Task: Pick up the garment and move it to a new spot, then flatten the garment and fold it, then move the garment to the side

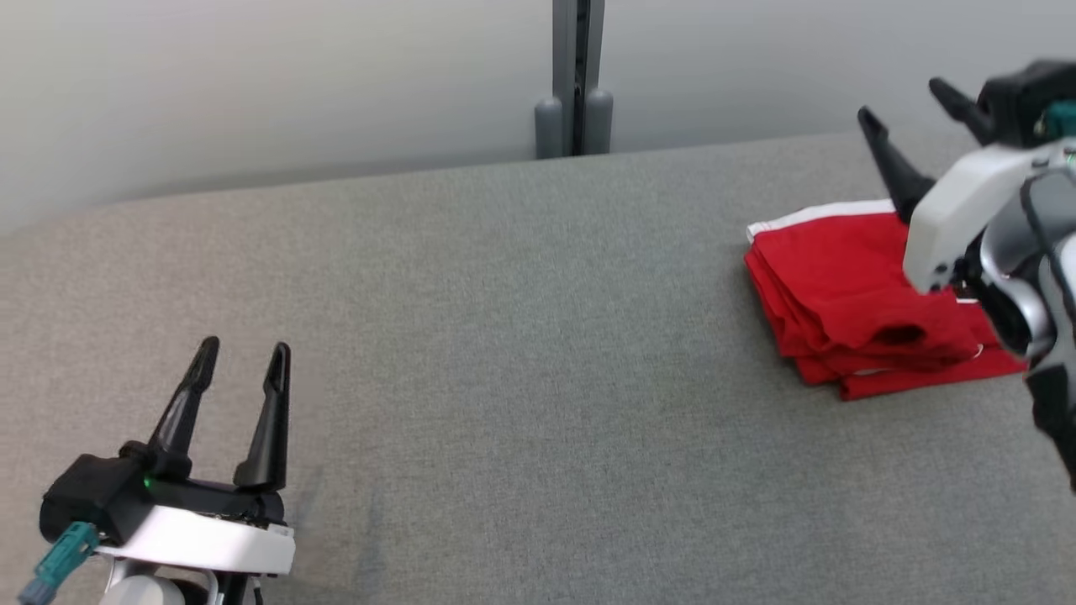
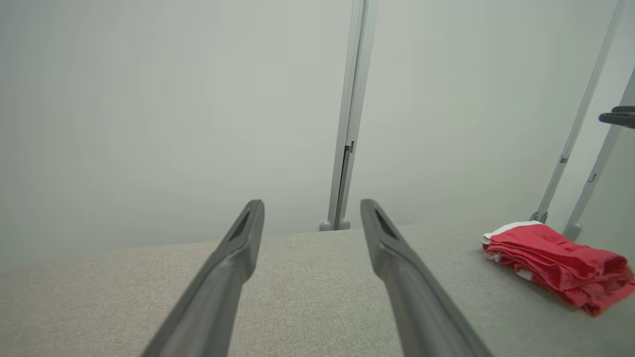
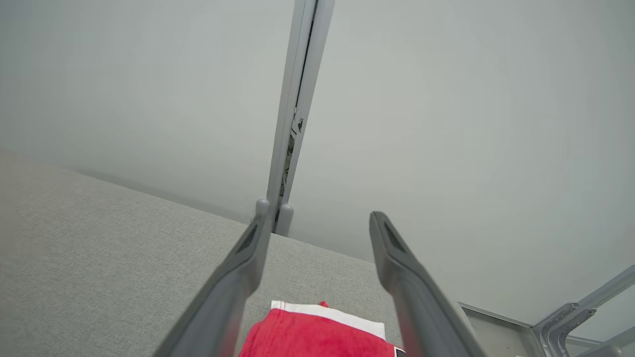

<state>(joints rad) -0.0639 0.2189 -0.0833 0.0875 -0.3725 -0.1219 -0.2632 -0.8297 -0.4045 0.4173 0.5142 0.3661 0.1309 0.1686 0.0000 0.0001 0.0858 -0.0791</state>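
1. Left gripper (image 1: 245,344): fingers spread wide, holding nothing, well above the grey table (image 1: 504,353). The garment lies well off to its right.
2. Table stretch ahead and to the right of that claw: broad open room (nothing to snag on).
3. Garment (image 1: 841,286): red, white-trimmed, folded in a stack directly beneath the right claw. Its long axis seems to run across that claw's fingers.
4. Right gripper (image 1: 901,99): fingers apart, empty, raised above the stack, tips pointing past its far white edge. This is plainly the nearer arm.
5. Table edges: the far edge lies just beyond those tips and the side edge is close on their right. Any retreat probably goes best upward.
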